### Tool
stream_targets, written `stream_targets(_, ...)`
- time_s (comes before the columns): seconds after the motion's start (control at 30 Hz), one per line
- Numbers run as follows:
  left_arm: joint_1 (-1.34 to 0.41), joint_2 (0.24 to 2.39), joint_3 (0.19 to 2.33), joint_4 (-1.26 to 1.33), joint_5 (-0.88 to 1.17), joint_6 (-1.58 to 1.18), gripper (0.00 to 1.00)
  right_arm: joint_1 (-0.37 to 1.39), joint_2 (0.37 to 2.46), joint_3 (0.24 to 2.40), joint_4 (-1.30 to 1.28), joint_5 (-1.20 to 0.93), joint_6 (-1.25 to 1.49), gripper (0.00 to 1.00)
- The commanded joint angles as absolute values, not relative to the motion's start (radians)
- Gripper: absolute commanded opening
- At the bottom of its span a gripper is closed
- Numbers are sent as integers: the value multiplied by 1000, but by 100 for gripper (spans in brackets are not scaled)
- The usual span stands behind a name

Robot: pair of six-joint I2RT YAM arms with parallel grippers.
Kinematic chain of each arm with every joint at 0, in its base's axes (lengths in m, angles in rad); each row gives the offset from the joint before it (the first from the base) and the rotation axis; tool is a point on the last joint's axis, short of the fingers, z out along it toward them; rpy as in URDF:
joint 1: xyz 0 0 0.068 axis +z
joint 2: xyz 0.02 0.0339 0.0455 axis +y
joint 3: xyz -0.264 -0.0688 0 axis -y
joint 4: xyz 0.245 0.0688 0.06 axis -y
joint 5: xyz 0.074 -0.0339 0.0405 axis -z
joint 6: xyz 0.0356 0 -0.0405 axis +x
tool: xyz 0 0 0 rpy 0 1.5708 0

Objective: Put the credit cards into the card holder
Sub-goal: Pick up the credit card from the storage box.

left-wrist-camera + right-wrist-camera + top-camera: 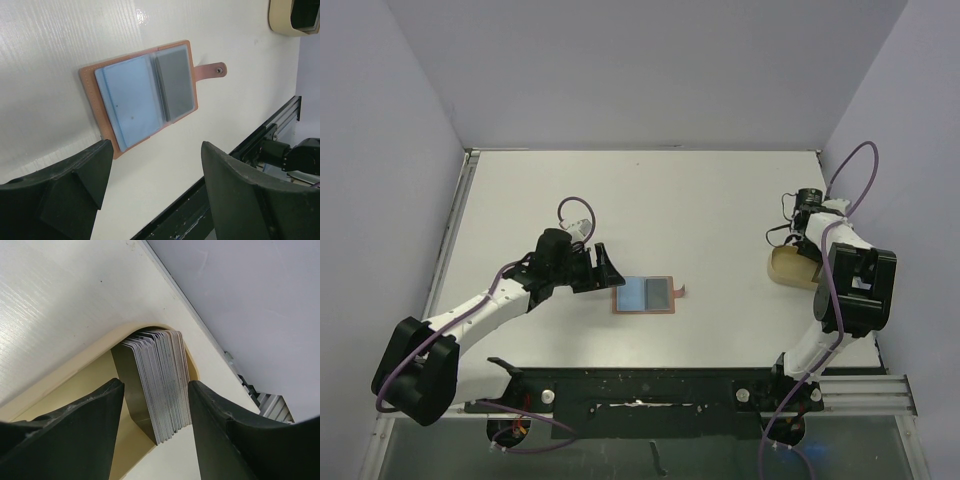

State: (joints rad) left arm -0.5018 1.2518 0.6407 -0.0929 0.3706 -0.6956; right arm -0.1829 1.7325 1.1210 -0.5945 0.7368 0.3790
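The card holder (pixel 647 295) lies open on the table; in the left wrist view (pixel 90 80) it is reddish-brown, with its snap tab (pixel 210 72) pointing right. A light blue credit card (pixel 131 102) lies on its left pocket and a grey-blue one (pixel 174 85) on its right pocket. My left gripper (pixel 604 266) is open and empty just left of the holder, above the table (pixel 156 147). A stack of several grey cards (pixel 157 385) stands on edge in a tan tray (pixel 75 385). My right gripper (pixel 155 387) is open and straddles that stack, with a gap on each side.
The tan tray (pixel 788 268) sits at the right of the table, near the right arm; it also shows in the left wrist view (pixel 282 25). A black rail (pixel 650 385) runs along the table's near edge. Grey walls stand on the other three sides.
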Motion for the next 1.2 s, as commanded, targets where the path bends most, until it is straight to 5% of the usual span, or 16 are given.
stream_targets(0.0,-497,1234,661,-62,373,-702,70,-188,1734,1120,-560,788,370,54)
stream_targets(1.17,-497,1239,633,-40,385,-714,69,-193,1688,1126,-576,792,366,32)
